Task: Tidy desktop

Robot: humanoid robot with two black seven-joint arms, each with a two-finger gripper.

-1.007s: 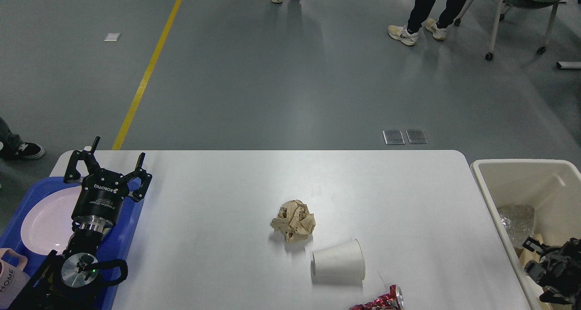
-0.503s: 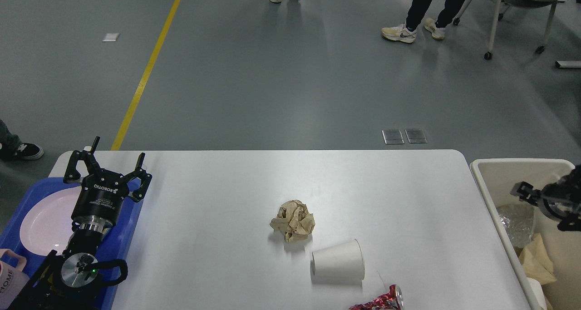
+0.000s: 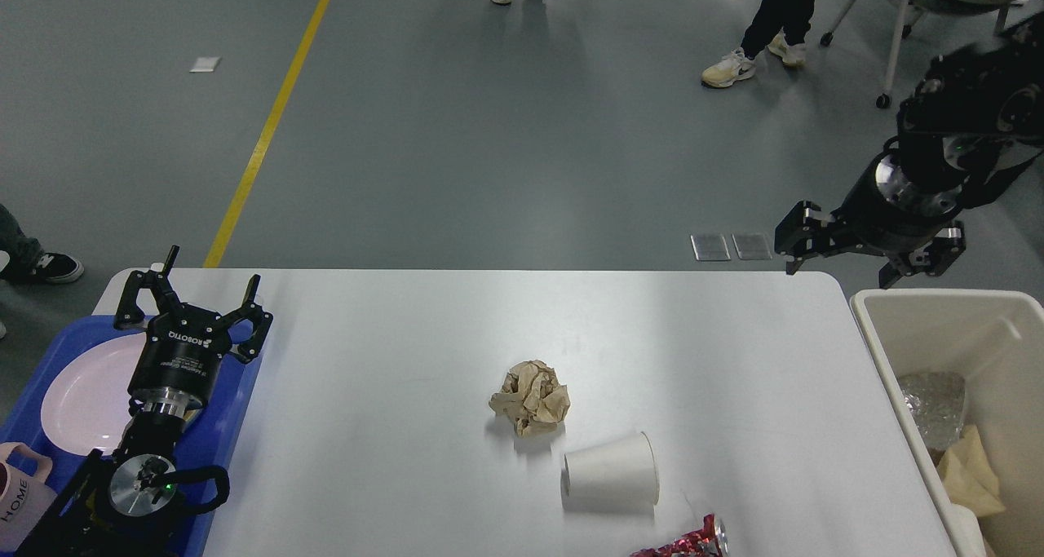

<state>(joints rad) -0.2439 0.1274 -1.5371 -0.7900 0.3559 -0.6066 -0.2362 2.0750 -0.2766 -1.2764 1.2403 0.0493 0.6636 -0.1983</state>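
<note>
Both grippers' fingers apart: left gripper [image 3: 196, 296], right gripper [image 3: 869, 263]. Crushed red can cut off at picture's bottom edge.

Even, bright overhead light fills the scene. The white counter [image 3: 391, 426] carries a soft sheen near its middle, without harsh glare. The crumpled paper [image 3: 530, 397] and the tipped cup [image 3: 610, 482] cast small, faint shadows. Focus is sharp throughout, except the right arm [image 3: 962, 133], which is slightly motion-blurred.

right end effector [image 3: 871, 257] risen out of the bin [image 3: 897, 302], now above its far rim, fingers spread
</note>
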